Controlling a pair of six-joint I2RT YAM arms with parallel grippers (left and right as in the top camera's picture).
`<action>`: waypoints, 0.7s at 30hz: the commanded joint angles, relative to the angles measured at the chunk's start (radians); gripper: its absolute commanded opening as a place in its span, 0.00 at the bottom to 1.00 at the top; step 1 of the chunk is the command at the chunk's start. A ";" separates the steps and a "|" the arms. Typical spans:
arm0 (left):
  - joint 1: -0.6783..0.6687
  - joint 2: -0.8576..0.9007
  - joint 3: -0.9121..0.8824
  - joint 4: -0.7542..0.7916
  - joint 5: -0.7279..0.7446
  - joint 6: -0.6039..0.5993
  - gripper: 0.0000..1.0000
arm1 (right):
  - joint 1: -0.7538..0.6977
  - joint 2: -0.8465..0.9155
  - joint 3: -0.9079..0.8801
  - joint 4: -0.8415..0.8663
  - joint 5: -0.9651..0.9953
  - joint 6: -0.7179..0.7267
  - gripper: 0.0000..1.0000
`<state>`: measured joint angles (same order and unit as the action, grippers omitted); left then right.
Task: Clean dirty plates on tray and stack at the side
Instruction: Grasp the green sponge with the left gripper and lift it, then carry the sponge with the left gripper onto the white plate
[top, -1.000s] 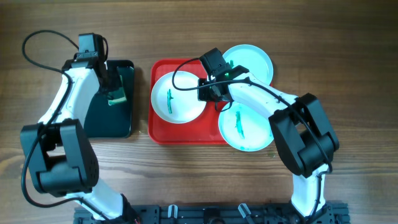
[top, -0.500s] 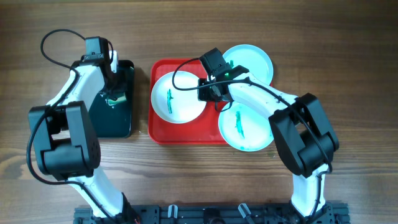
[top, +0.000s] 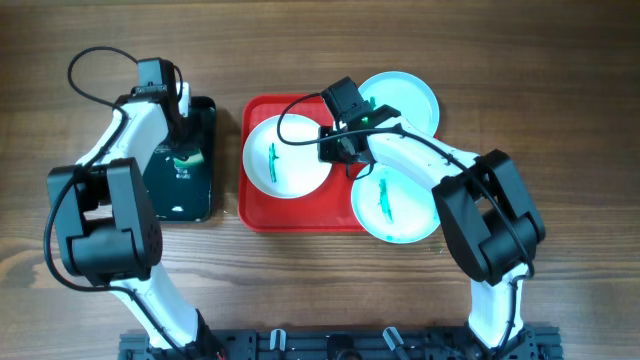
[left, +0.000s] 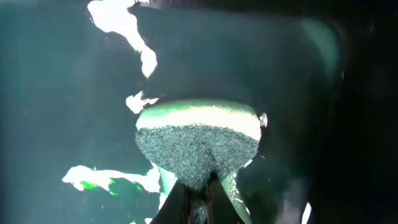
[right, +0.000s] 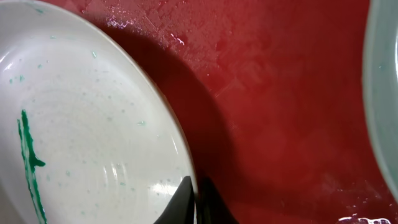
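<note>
While on tray (right: 280, 93), white plate (right: 93, 124) rim within right end effector (right: 194, 190)

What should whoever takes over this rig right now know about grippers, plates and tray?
The left gripper is shut on the green sponge, over the dark green tray.
The right gripper is shut on the rim of the white plate, on the red tray.
The white plate and the near turquoise plate each show a green smear; the far turquoise plate shows one too. Both turquoise plates overhang the tray's right edge.
Done: nothing stacked at the side.
Left: wipe the smeared plates, stack all three.
</note>
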<state>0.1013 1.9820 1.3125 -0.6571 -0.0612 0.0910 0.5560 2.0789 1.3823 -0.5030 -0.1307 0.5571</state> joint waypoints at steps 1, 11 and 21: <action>0.002 -0.094 0.063 -0.089 0.020 0.002 0.04 | 0.003 0.036 0.012 -0.010 -0.005 0.011 0.05; -0.014 -0.275 0.077 -0.199 0.262 0.003 0.04 | 0.000 0.036 0.012 -0.014 -0.085 -0.034 0.04; -0.243 -0.155 0.012 -0.084 0.264 -0.182 0.04 | 0.000 0.037 0.012 -0.024 -0.088 -0.034 0.04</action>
<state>-0.0864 1.7592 1.3560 -0.7578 0.2760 0.0284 0.5510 2.0796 1.3827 -0.5175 -0.1864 0.5449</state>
